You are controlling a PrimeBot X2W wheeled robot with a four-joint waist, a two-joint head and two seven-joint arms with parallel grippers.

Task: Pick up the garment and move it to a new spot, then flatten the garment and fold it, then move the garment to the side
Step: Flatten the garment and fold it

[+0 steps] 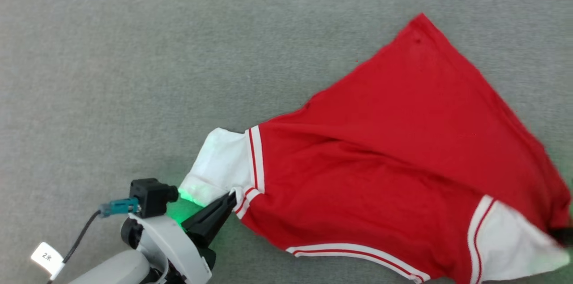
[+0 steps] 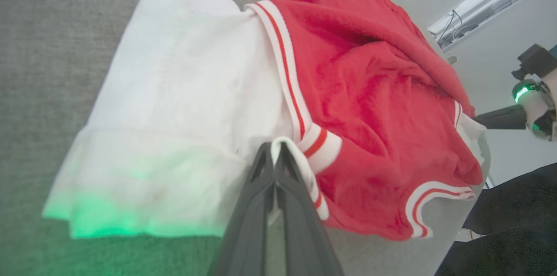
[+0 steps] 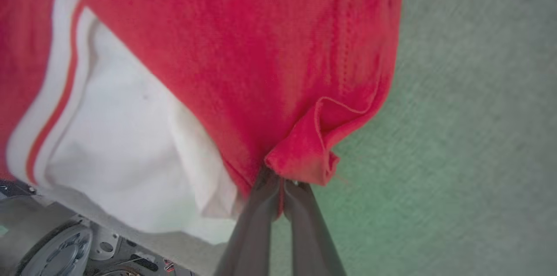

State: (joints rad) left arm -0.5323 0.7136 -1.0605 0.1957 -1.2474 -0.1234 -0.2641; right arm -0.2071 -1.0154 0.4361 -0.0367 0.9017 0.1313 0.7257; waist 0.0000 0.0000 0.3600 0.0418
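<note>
left gripper, lower left: clamped on striped trim of bright red soft shirt | right gripper: clamped on its red corner | risk: the shallow pinches may slip when pulled

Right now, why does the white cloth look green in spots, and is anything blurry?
Head view: green light beside the left gripper tints the garment's white sleeve; the picture's lower right corner is smeared. Left wrist view: the same green washes the white edge. Right wrist view: faint green cast on the grey surface.

Garment on table, left end effector at corner
</note>
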